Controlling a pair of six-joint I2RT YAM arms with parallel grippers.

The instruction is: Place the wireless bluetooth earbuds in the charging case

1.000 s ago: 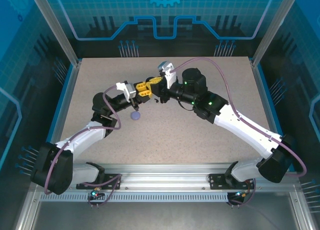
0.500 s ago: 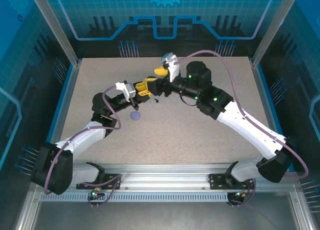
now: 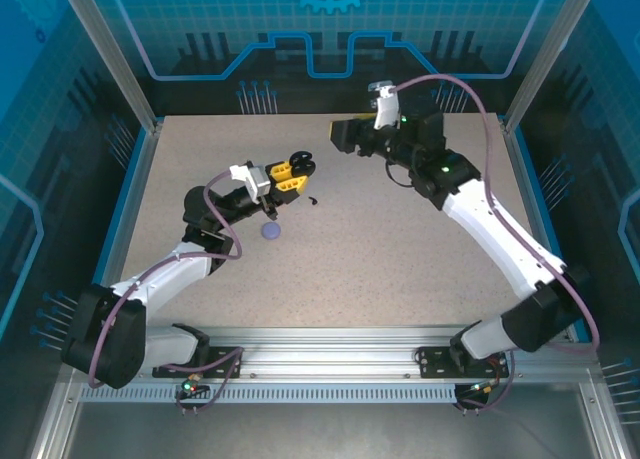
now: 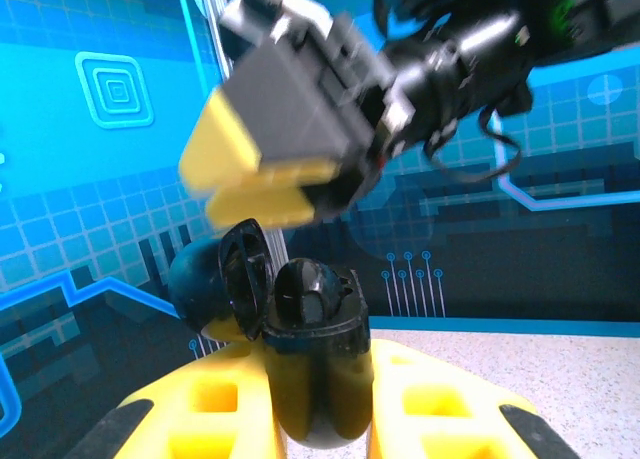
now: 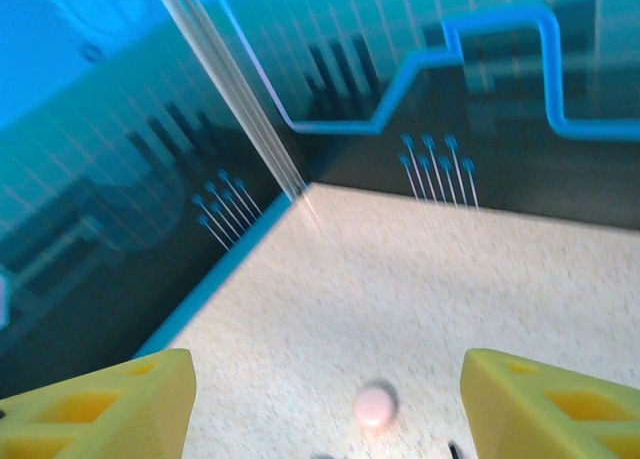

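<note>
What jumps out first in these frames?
The left gripper is shut on a black charging case, lid flipped open, held up over the table's middle. The right gripper hangs open nearer the far edge, holding nothing. A small lavender round piece lies on the table beside the left arm.

From above, we find the desk [image 3: 400,249] brightly and evenly lit, with only short, soft shadows under the arms. The walls glow blue-teal, and that view is sharp with slight bowing at its edges. In the left wrist view the black case [image 4: 315,359] is fairly crisp and carries small glossy highlights, while the right tool [image 4: 240,179] beyond it is smeared with blur. The right wrist view is soft all over. There its yellow fingers [image 5: 95,409] are fuzzy, and a small pink round object [image 5: 375,406] is a hazy blob.
</note>
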